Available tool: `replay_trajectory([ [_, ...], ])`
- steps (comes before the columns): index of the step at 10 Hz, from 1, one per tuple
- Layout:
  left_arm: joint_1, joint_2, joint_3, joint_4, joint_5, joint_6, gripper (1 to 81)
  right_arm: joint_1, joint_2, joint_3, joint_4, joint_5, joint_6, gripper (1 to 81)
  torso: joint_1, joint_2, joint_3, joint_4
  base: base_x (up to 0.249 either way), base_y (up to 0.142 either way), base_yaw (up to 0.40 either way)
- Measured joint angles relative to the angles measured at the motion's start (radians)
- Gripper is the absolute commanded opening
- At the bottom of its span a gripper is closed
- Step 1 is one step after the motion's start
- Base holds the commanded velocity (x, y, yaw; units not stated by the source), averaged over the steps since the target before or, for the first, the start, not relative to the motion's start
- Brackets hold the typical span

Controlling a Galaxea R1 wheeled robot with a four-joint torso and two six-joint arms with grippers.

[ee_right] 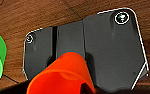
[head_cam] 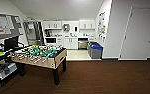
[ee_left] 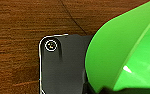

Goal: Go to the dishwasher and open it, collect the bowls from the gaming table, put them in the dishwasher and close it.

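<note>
Dark wood-look floor (head_cam: pixel 98 77), white kitchenette (head_cam: pixel 71 37) beyond foosball table (head_cam: pixel 41 56).

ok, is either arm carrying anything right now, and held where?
Looks like it: a green bowl fills the left wrist view and an orange bowl the right wrist view, both above the wood floor. The grip points themselves are hidden.
</note>
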Motion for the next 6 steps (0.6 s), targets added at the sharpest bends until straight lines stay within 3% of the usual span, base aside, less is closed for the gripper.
replay_trajectory([
  [5,0.000,0.001,0.000,0.000,0.000,0.000,1.0,-0.001,0.000,0.000,0.000,0.000,0.000,1.0,0.000,0.000,0.000,0.000,0.156,0.000,0.000],
  [6,0.001,0.001,0.000,0.000,0.001,0.000,1.0,-0.003,0.000,0.000,0.000,0.000,0.000,1.0,0.000,0.000,0.000,0.000,0.158,-0.068,0.000],
])
